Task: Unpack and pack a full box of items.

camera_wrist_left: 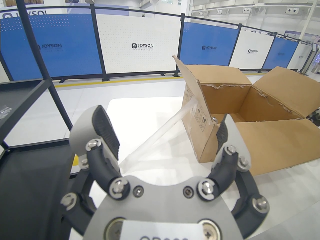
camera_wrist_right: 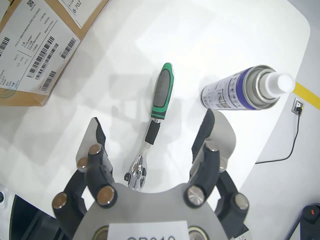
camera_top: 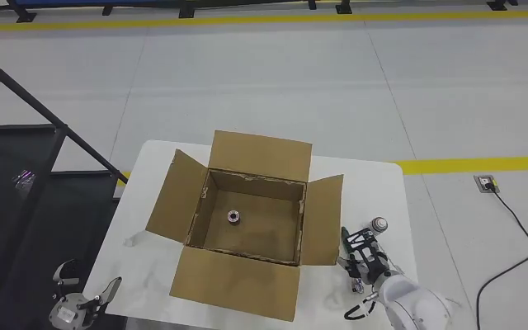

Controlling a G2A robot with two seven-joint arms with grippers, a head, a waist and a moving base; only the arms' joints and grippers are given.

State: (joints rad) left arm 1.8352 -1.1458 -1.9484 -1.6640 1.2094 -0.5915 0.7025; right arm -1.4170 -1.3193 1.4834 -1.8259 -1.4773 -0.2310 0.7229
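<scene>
white table [camera_top: 371, 186] carries one cardboard box [camera_top: 247, 214] at its middle, all 4 flaps folded out. a loose strip of clear tape [camera_wrist_left: 160, 136] trails off one outer corner. the left gripper [camera_wrist_left: 162, 118] hangs off the box's near-left corner, apart from it, fingers spread w/ nothing between them. the right gripper [camera_wrist_right: 153, 119] hovers just beyond the box's right flap, fingers also spread & empty, straddling the ratchet wrench [camera_wrist_right: 162, 88], which lies flat on the table. the spray can [camera_wrist_right: 232, 91] stands upright a bit farther from the box than the wrench, just beside that gripper's outer finger. inside the box, towards its left wall, sits a small round part [camera_top: 233, 217], too small to id.

risks, as a guess: if the right gripper drops onto the wrench, its outer finger could clip the tall can & tip it, and the can might then roll off the table edge. the chrome head prob. slips in a pinch; the rubber handle looks safer. the tape could snag the left gripper on a reach into the box.

count: 1 table, 1 box, 4 flaps, 2 grippers, 1 can, 1 wrench, 1 tape strip, 1 small part.
</scene>
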